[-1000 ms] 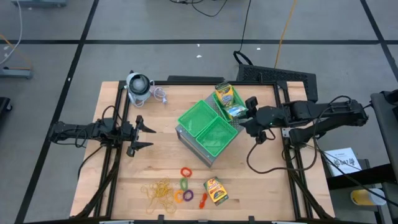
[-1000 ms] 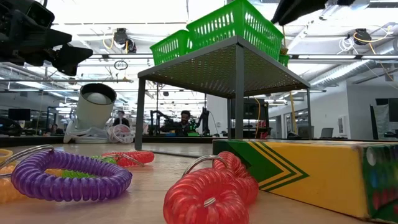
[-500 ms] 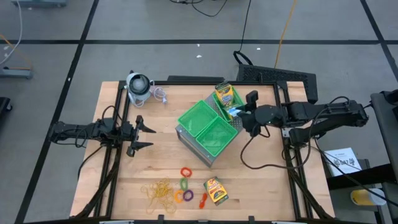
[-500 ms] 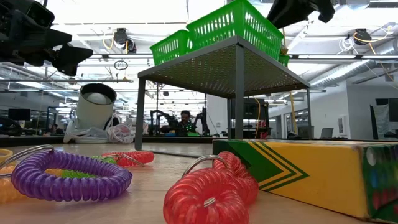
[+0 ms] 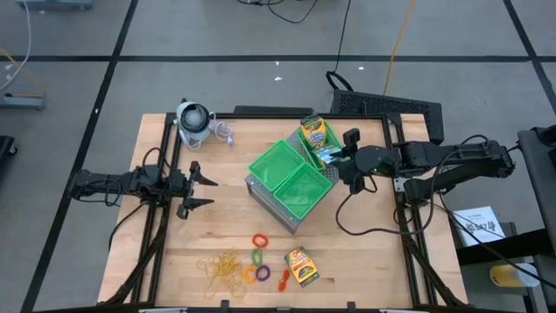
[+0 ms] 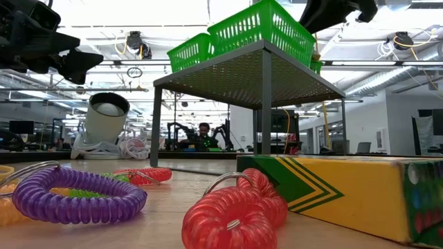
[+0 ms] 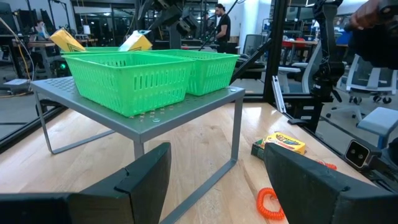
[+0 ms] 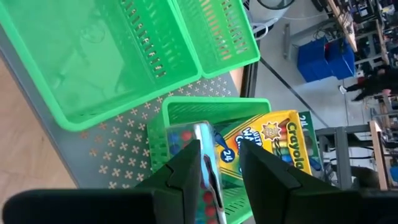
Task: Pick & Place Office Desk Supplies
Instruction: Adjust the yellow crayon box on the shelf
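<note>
Three green trays (image 5: 291, 178) sit on a raised grey base. One printed green-yellow box (image 5: 313, 132) leans in the far tray (image 8: 186, 112). My right gripper (image 5: 337, 162) hovers over that tray, shut on a green-teal box (image 8: 186, 135). A yellow-orange box (image 5: 301, 266), tan rubber bands (image 5: 221, 267) and coloured rings (image 5: 258, 257) lie on the wood near the table's near edge. My left gripper (image 5: 201, 191) waits open, level, left of the trays. My right gripper pinches the green-teal box by its long sides (image 8: 205, 152) between the two fingers, slanting down from the table's right side. The box's printed end (image 8: 185, 132) sticks out past the fingertips into the far tray. It stands tilted (image 7: 137, 42) beside the other box.
A grey-white round gadget (image 5: 194, 122) with a coiled cord stands at the far left corner. In the low view a purple ring (image 6: 76, 197) and a red ring (image 6: 232, 214) lie in front of the yellow-orange box (image 6: 346, 194). Bare wood lies between the left gripper and the trays.
My right gripper has tipped further downward over the far tray and edged slightly toward the trays, carrying the green-teal box with it.
</note>
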You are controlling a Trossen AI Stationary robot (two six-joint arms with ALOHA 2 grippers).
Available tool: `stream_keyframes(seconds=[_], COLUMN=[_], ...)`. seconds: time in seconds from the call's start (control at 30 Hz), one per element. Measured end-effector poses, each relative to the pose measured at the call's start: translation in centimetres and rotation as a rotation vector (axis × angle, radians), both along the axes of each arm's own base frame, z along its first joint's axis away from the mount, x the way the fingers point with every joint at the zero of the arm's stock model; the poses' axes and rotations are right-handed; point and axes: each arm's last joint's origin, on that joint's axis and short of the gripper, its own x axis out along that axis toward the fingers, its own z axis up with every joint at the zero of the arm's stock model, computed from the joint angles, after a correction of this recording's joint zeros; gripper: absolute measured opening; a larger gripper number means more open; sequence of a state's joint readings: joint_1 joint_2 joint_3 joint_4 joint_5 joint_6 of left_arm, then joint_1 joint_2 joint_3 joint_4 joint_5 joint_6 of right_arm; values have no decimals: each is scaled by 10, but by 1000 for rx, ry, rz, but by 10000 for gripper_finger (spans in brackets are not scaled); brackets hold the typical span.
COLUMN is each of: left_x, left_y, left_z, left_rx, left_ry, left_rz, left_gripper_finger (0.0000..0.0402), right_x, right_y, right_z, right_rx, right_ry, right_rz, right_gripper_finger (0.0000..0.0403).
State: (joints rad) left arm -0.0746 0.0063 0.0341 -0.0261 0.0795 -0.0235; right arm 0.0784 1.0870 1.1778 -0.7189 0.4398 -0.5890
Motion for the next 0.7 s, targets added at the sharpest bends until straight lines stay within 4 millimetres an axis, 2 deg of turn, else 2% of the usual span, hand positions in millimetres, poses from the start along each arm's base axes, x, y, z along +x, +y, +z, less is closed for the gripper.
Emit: stream_keyframes(seconds=[0.43,0.7], left_x=[0,0], left_y=[0,0], left_z=[0,0], left_rx=[0,0], left_ry=[0,0], left_rz=[0,0], left_gripper_finger=[264,264], right_x=[0,-1], right_y=[2,-8], right_z=[-1,-2], right_rx=[67,70], right_ry=[0,16], right_rz=[40,-5], right_gripper_finger=[100,100])
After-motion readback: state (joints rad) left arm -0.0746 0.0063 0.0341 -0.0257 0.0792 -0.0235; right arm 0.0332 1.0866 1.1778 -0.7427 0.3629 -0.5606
